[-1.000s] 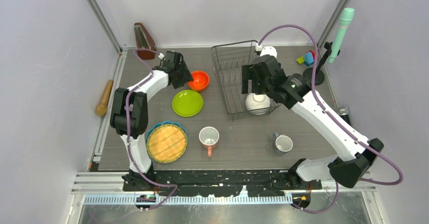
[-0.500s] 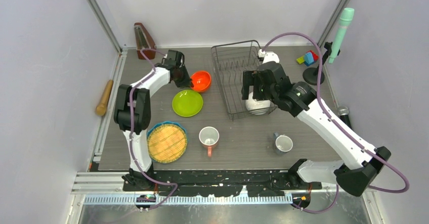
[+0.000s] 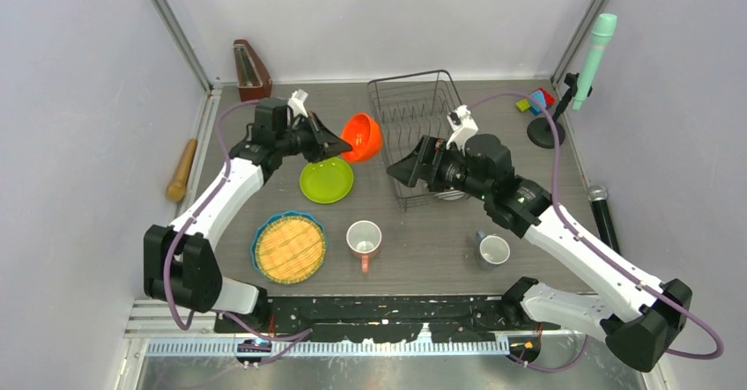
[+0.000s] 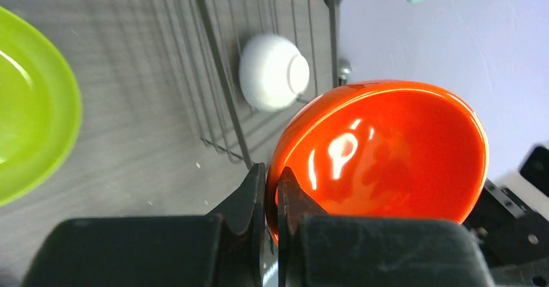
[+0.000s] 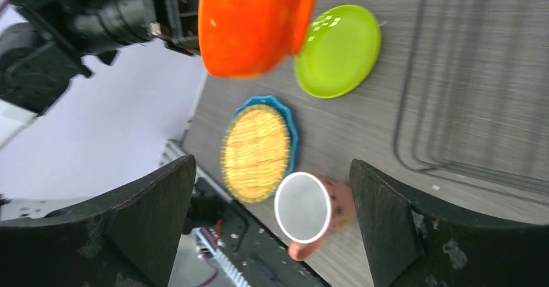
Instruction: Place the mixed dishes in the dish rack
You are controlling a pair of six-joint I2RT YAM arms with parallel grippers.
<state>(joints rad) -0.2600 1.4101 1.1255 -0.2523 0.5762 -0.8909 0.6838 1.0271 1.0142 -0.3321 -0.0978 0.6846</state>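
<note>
The orange bowl [image 3: 364, 136] [image 4: 388, 151] [image 5: 249, 21] hangs tilted above the table beside the dish rack's [image 3: 414, 113] left side, its rim pinched by my shut left gripper [image 3: 340, 150] [image 4: 272, 178]. My right gripper [image 3: 396, 170] [image 5: 272, 170] hovers open and empty over the rack's near-left corner, facing left. The white bowl [image 4: 272, 72] [image 3: 451, 195] lies upside down in the rack, mostly hidden under the right arm from above. On the table lie the lime-green plate [image 3: 326, 180] [image 5: 336, 50], blue-rimmed woven plate [image 3: 290, 246] [image 5: 257, 151], pink mug [image 3: 364, 239] [image 5: 304, 209] and grey-blue mug [image 3: 492, 250].
A wooden rolling pin [image 3: 182, 170] lies off the mat's left edge. A brown wooden metronome [image 3: 251, 71] stands at the back left. Toy blocks [image 3: 535, 101] and a mint-green microphone on a stand [image 3: 595, 55] are at the back right, a black microphone [image 3: 603, 209] along the right edge.
My left gripper shut on the orange bowl's rim and lifted it, tilted, toward the rack. My right arm drew back from the white bowl and swung left, opening a little wider.
</note>
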